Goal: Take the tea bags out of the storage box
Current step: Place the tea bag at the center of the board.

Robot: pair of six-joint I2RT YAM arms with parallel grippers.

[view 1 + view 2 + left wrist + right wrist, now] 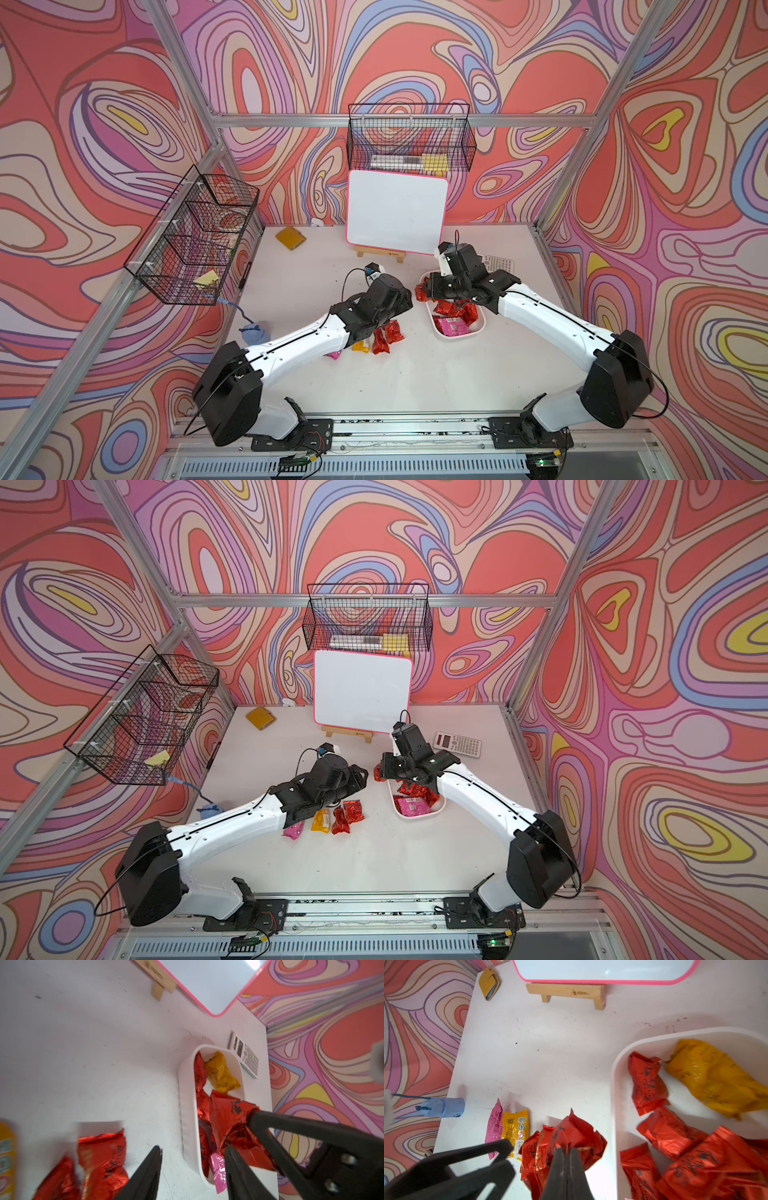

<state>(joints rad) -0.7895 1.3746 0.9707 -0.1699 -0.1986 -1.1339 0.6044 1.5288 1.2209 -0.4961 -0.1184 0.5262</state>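
The storage box (457, 337) (187, 1105) is a shallow white tub right of centre. It holds several red tea bags (648, 1082), an orange-yellow one (712, 1076) and a pink one (453, 326). More tea bags lie on the table to its left: red ones (386, 336) (104, 1157), a yellow one (516, 1128) and a pink one (494, 1126). My right gripper (565, 1149) is shut on a red tea bag (577, 1132) (228, 1118), held just past the box's left rim. My left gripper (193, 1149) stands open and empty between the loose bags and the box.
A calculator (457, 744) lies just behind the box. At the back stands a whiteboard (397, 212) on a wooden stand, with a flat yellow pad (291, 238) to its left. A blue object (253, 332) sits at the left table edge. Wire baskets (195, 237) (411, 137) hang on the walls.
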